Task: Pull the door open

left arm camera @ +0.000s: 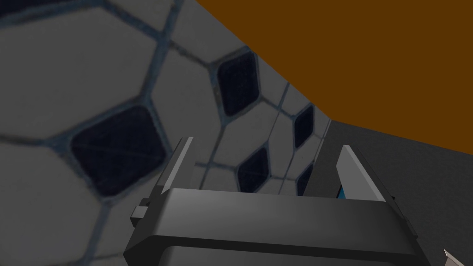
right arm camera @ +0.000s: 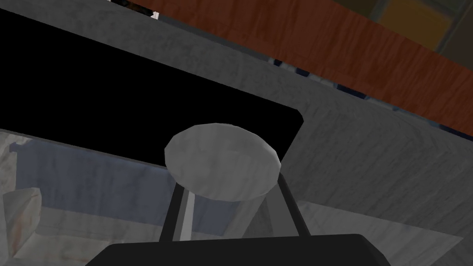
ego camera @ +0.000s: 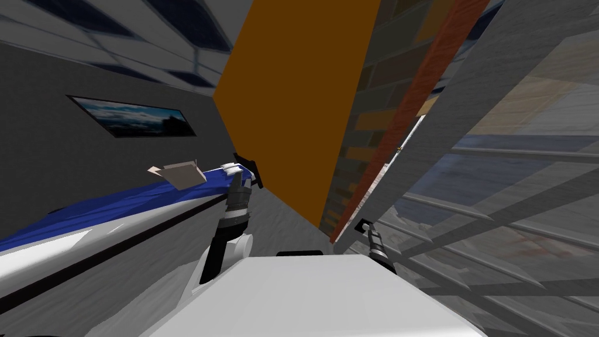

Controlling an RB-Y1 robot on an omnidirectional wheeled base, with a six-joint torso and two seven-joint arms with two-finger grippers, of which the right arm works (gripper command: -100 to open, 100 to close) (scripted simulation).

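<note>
**Round door knob pinched by the right fingers**

A grey round knob (right arm camera: 221,159) is held by the right gripper (right arm camera: 228,196). The two thin fingers are pressed against the knob's neck, one on either side, just under its rounded head. The knob is mounted on a grey door (right arm camera: 369,152). Just beyond the fingers a black area (right arm camera: 138,92) with a rounded corner is bordered by the door's grey surface. Farther past the fingertips, a reddish-brown wooden frame (right arm camera: 351,51) is seen running along the door's edge.

In the head view the same gripper is seen small against the near edge of the grey door. The wooden frame and a brick wall (ego camera: 374,88) are seen just beside it, and a thin bright slit is visible between door and frame.

The left gripper (left arm camera: 265,152) is held well apart from the door, beside a bed with a blue cover (ego camera: 117,205). Its fingers are spread wide with nothing between them. An orange panel (left arm camera: 346,60) is seen beyond its fingertips.
</note>
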